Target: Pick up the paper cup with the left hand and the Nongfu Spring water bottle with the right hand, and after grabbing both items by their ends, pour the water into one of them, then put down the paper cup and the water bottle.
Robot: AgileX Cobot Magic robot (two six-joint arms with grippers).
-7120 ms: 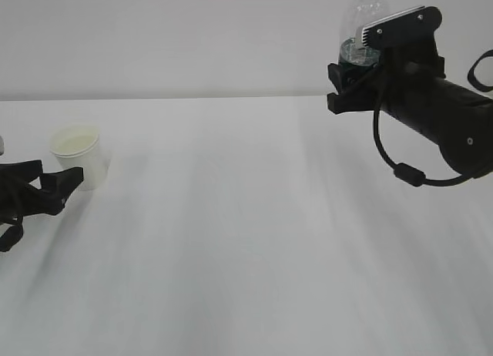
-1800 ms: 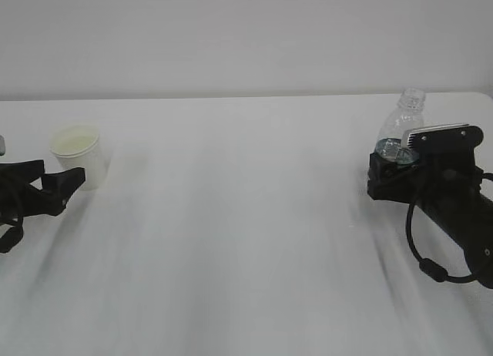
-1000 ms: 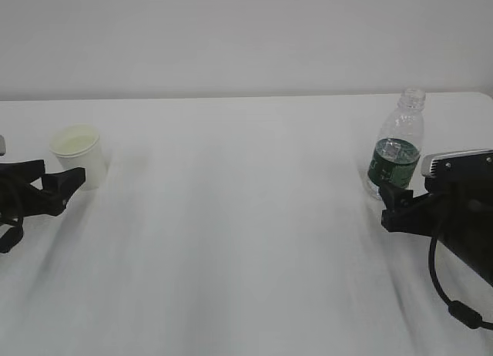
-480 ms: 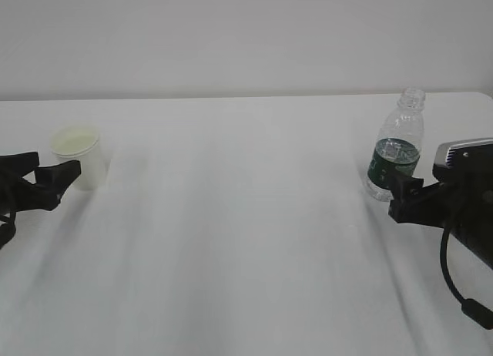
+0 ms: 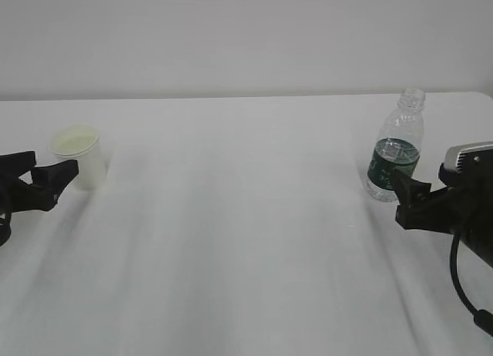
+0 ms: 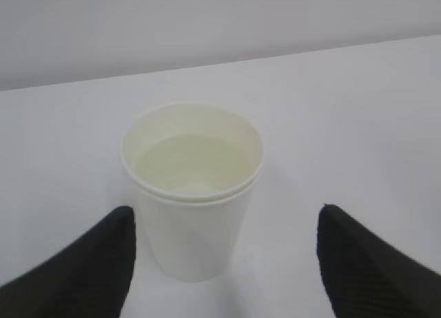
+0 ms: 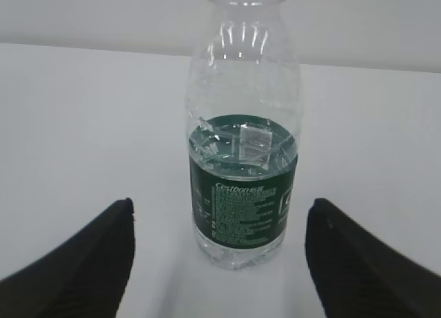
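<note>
Two black robot arms reach in low from opposite sides. The left hand (image 5: 48, 173) points inward, its two fingers (image 6: 76, 266) spread wide apart and holding nothing. The right hand (image 5: 408, 198) mirrors it — fingers (image 7: 72, 263) equally parted, nothing touching them. A grey-white block sits atop the right wrist, and a black cable loops below that arm.

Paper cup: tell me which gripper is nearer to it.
Left. The left gripper sits open just in front of the paper cup, not touching it. The right gripper is far across the table, by the water bottle.
</note>
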